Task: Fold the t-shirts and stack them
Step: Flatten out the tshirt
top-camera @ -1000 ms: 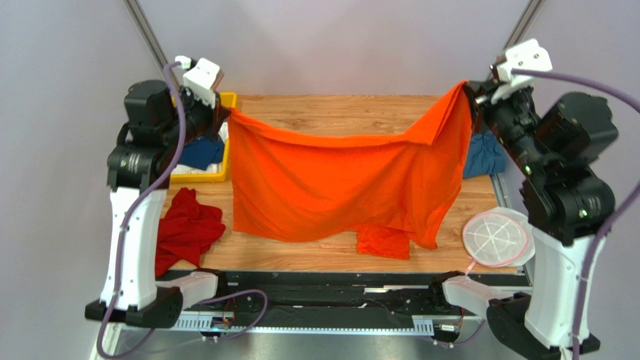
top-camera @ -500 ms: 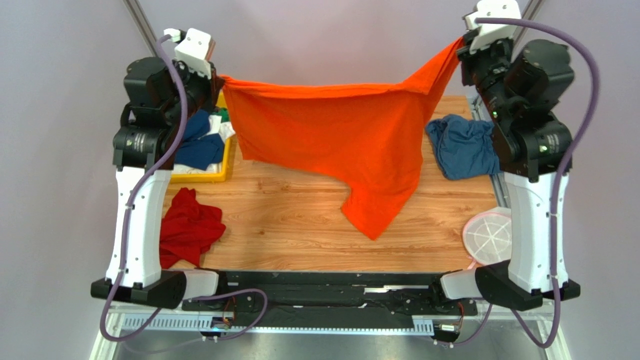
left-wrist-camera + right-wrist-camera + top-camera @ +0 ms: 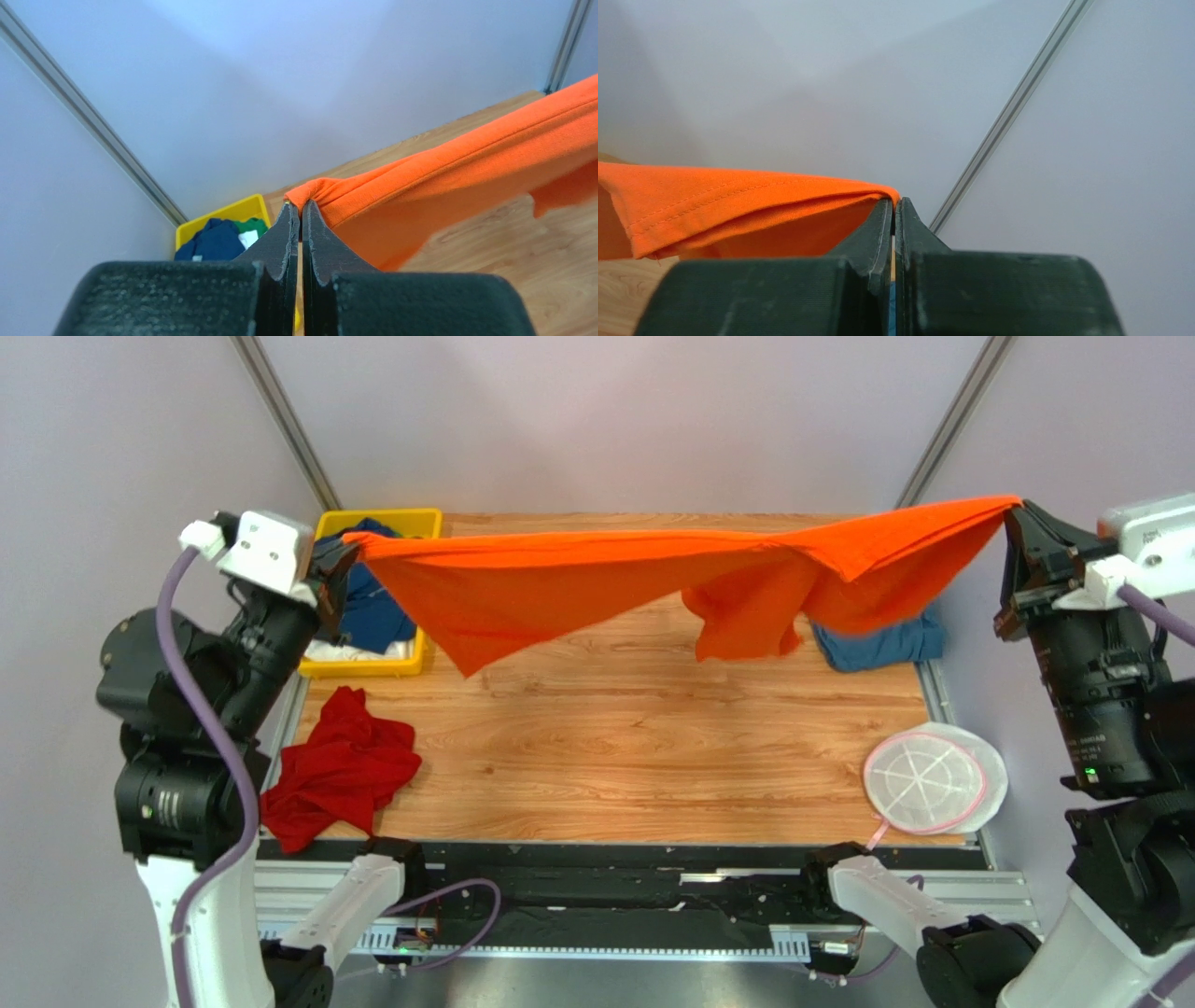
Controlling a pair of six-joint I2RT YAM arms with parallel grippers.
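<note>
Arms: both stand wider and further back from the yellow tray (image 3: pixel 362 669) than a second ago
Left gripper (image 3: pixel 334 563): raised over the yellow tray's left side, fingers clenched on one corner of the orange t-shirt (image 3: pixel 561 581)
Red t-shirt (image 3: pixel 337 770): crumpled on the table (image 3: pixel 603 756) just in front of the yellow tray, lying where it lay a second ago
Orange t-shirt: in the air to the right of the yellow tray; a second ago it hung as a deep curtain with its hem on the wood, now it stretches almost level, with only a sleeve dangling
Steel-blue t-shirt (image 3: pixel 877 644): bunched far right of the yellow tray, partly hidden under the orange cloth
Right gripper (image 3: pixel 1017 546): farthest right of the yellow tray, fingers clamped on the opposite corner
Meaning: shirt looks spread and ready to lay flat; no fold made, nothing stacked yet
</note>
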